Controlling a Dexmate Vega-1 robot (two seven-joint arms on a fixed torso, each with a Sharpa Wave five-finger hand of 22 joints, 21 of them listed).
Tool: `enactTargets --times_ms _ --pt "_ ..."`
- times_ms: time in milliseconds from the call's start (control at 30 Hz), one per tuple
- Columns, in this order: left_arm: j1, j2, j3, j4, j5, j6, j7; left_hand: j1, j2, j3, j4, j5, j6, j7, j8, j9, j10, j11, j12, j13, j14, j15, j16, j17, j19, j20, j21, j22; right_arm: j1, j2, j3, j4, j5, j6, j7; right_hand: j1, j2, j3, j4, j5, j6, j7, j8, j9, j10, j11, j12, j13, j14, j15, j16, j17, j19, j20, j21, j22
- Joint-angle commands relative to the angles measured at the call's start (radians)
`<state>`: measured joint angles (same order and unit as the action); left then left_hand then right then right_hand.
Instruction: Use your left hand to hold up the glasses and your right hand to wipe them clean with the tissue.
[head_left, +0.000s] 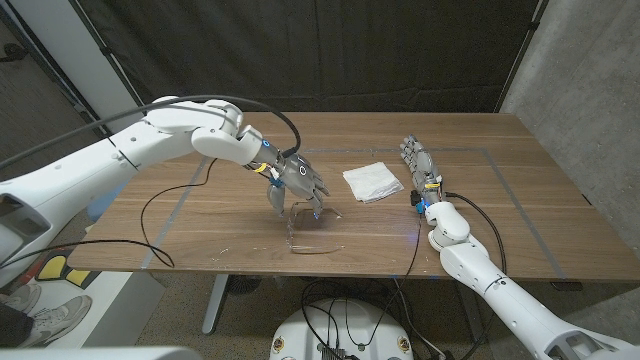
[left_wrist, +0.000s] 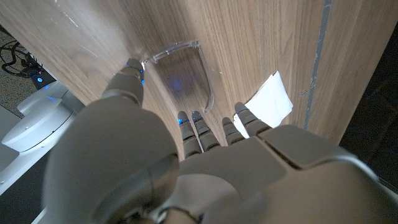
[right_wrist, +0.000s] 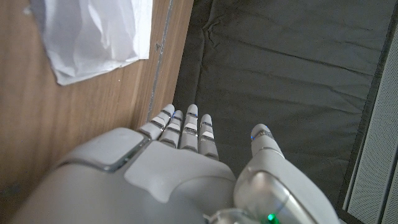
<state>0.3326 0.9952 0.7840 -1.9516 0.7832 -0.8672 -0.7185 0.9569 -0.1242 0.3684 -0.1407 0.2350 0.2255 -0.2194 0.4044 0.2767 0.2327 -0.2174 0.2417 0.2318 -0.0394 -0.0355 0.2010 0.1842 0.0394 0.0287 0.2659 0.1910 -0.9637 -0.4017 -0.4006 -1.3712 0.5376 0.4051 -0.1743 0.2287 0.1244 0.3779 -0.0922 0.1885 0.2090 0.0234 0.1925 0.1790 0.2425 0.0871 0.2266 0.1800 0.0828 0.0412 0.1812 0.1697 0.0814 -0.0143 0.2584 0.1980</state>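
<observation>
Reaching down over the middle of the wooden table, the left hand is hanging right above the clear glasses, its fingers spread apart and holding nothing. The glasses are lying on the wood near the front edge. The white tissue is sitting just behind them, a bit to the right. The right hand is waiting beside the tissue, fingers straight and empty.
</observation>
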Motion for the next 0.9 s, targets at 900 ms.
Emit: enactTargets --times_ms 900 --pt "0.100 0.041 -0.038 0.002 0.092 -0.007 0.080 0.015 0.011 -0.062 0.016 -0.004 0.200 0.002 0.122 0.016 0.162 0.000 0.041 0.024 0.100 -0.112 0.021 0.010 0.028 0.004 -0.011 0.004 0.012 0.014 -0.010 0.031 0.007 0.003 0.021 -0.012 0.002 -0.008 0.005 -0.001 0.010 -0.002 0.000 0.006 0.011 0.004 -0.004 0.004 0.005 -0.004 0.001 0.003 0.008 -0.007 -0.002 0.002"
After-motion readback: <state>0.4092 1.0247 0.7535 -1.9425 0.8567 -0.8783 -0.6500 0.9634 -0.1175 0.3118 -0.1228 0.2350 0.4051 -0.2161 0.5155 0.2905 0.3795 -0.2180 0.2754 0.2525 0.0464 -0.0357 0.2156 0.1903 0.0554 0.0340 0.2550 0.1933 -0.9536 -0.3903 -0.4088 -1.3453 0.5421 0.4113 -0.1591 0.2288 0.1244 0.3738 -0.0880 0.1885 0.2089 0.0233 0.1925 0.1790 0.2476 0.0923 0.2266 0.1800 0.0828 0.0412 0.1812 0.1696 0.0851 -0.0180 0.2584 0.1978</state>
